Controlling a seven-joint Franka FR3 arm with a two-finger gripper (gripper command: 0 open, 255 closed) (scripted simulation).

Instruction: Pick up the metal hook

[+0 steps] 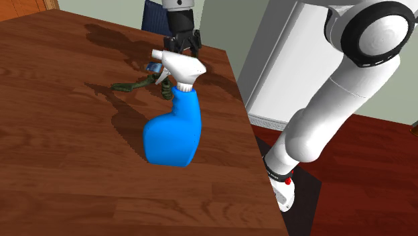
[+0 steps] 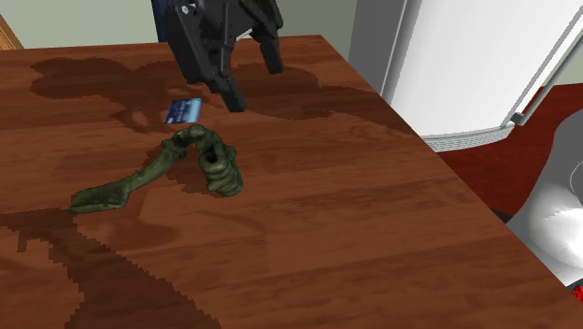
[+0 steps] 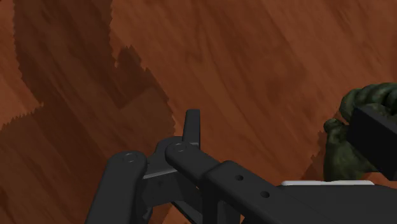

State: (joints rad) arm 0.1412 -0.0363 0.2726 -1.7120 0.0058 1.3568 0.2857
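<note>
jaws apart with nothing between them: the black gripper (image 2: 253, 84) hangs above the wooden table (image 2: 374, 215), clear of its surface and toward the table's far edge in the shoulder view (image 1: 182, 45). the hook (image 2: 187, 164), drawn a dark mottled green, lies on the table just in front of the fingers (image 2: 229, 93) and untouched by them. its curled end stands up, while the long shank lies flat and runs toward the second exterior view's left. a small blue card (image 2: 185, 110) lies flat just beside the curl, between the hook and the far edge. a blue spray bottle (image 1: 173, 131) with a white trigger head stands upright close to the table edge that faces the arm, hiding part of the hook (image 1: 134, 84). in the wrist view the hook (image 3: 347, 137) is partly hidden behind one finger.
</note>
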